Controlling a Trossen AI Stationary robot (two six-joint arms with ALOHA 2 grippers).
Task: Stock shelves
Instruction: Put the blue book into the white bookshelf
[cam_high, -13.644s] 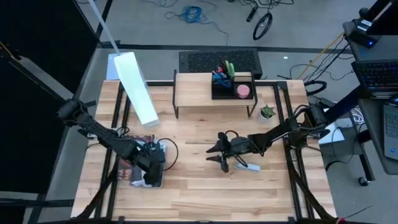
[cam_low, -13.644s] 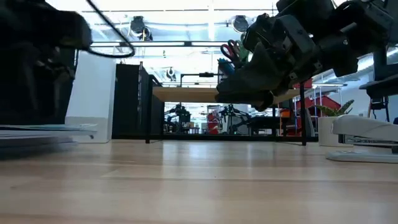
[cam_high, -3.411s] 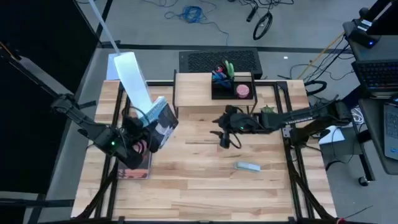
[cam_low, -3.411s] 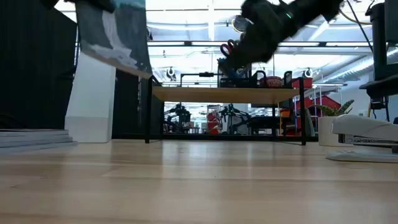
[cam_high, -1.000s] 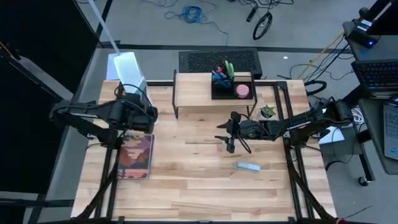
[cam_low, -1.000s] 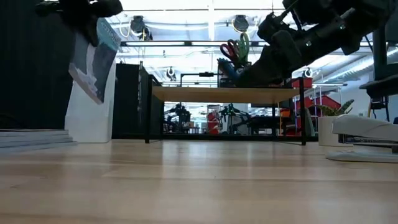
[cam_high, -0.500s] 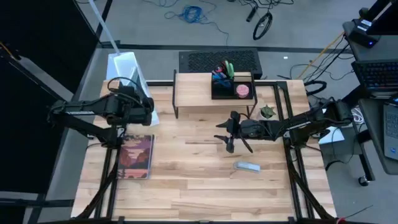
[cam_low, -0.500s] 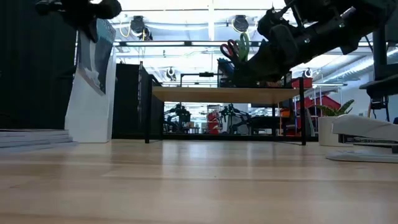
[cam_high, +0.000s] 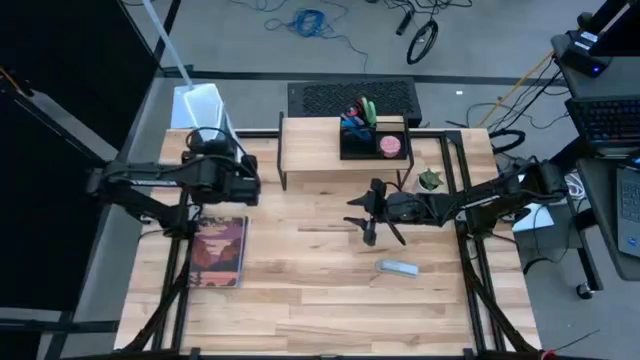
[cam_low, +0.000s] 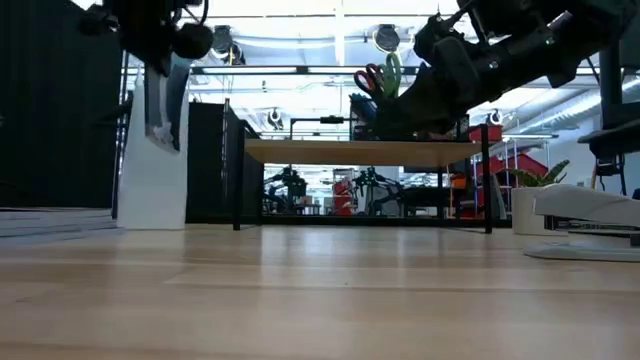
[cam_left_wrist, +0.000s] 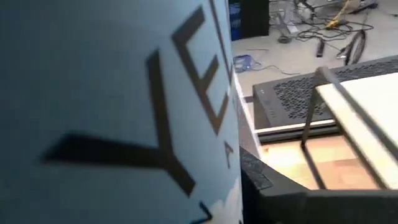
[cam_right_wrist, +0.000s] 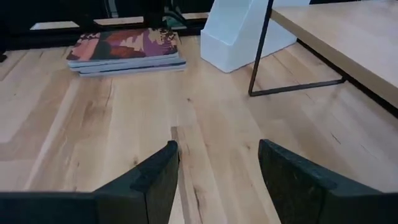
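The shelves, a low riser with a light-wood top (cam_high: 312, 150) on thin black legs, stand at the table's far middle; a black organizer tray (cam_high: 372, 142) sits on top of them. My left gripper (cam_low: 160, 48) hovers at the far left, shut on a light-blue magazine (cam_low: 160, 100) hanging in front of the white file box (cam_low: 150, 185). That magazine's cover (cam_left_wrist: 124, 93) fills the left and middle of the left wrist view. A stack of magazines (cam_high: 218, 252) lies flat on the table's left. My right gripper (cam_right_wrist: 217, 180) hovers open over the table's middle (cam_high: 368, 215). My left gripper holds the magazine by its upper end (cam_low: 158, 62), coming from above. The magazine hangs upright below the fingers, clear of the table. In the left wrist view the cover hides one finger, so the kind of hold does not show.
A stapler (cam_high: 398, 267) lies right of the table's middle. A small potted plant (cam_high: 430, 180) stands beside the riser's right legs. Bare wood (cam_high: 320, 300) stretches along the near half of the table.
My left gripper has shifted slightly toward the table's right with the magazine. The magazine has swung from a tilt to hang upright, turned nearly edge-on to the low camera, still lifted clear.
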